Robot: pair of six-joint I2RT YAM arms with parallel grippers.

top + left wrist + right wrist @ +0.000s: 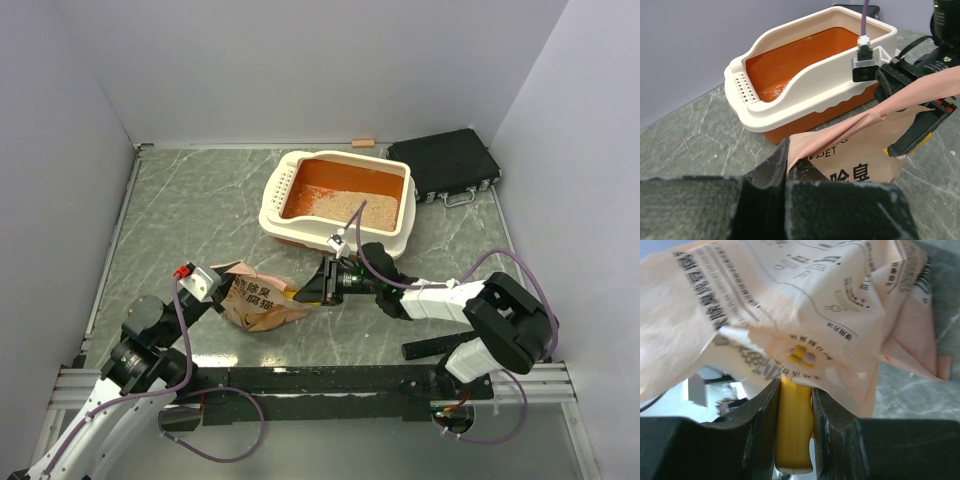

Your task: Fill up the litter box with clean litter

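While left fingers (771, 172) pinch the bag (255, 303) edge to steady it, right fingers (757, 430) clamp the scoop (795, 435) — presumably to dig clean litter (362, 208) for the litter box (272, 208).

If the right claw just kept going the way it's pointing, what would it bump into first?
Most likely the crumpled paper bag: it fills the view straight ahead of the right claw, which grips a yellow scoop that pokes toward the bag.

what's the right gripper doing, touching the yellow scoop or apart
Touching. Right wrist view shows the right gripper clamped on both sides of the yellow scoop.
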